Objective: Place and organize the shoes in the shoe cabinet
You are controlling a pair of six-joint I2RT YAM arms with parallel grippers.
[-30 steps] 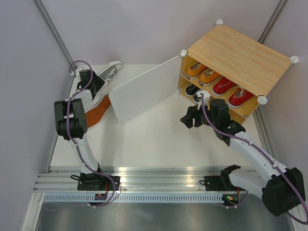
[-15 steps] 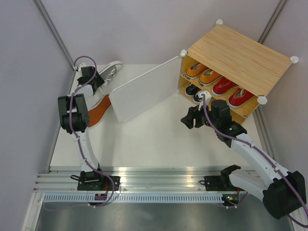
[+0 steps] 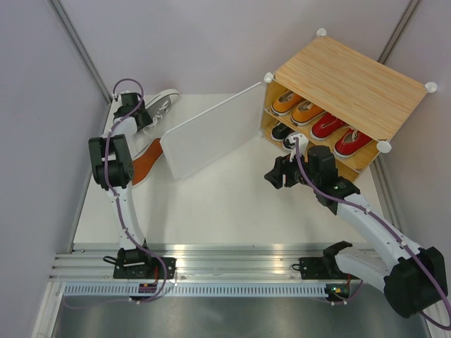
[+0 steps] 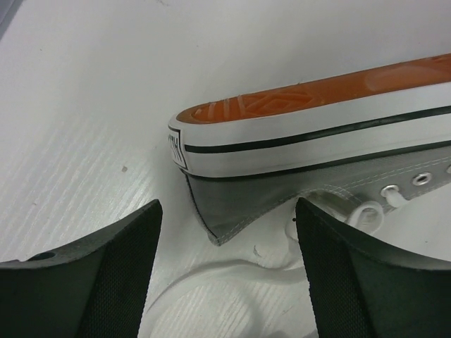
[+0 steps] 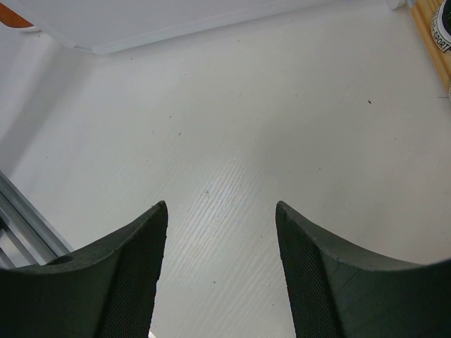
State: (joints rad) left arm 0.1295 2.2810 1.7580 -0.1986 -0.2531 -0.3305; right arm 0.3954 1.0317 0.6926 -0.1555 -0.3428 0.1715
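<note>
A grey shoe [image 4: 317, 151] lies on its side, orange-brown sole turned up and heel toward my left gripper [image 4: 225, 204]. That gripper is open and holds nothing; a loose white lace [image 4: 232, 271] runs between its fingers. From above, the left gripper [image 3: 136, 113] sits at the back left beside a grey shoe [image 3: 162, 103], and a second shoe [image 3: 144, 158] shows its orange sole. The shoe cabinet [image 3: 352, 81] stands at the back right with orange shoes [image 3: 296, 105], red shoes [image 3: 338, 134] and black shoes [image 3: 285, 135] inside. My right gripper [image 3: 276, 174] [image 5: 220, 204] hangs open over bare table.
The cabinet's white door [image 3: 208, 137] is swung open across the table's middle, between the two arms, and hides part of the sole-up shoe. Walls close in on the left and the back. A metal rail [image 3: 225, 257] runs along the near edge.
The left gripper has opened wider and come down lower, close to the grey shoe. The right arm has barely moved.
</note>
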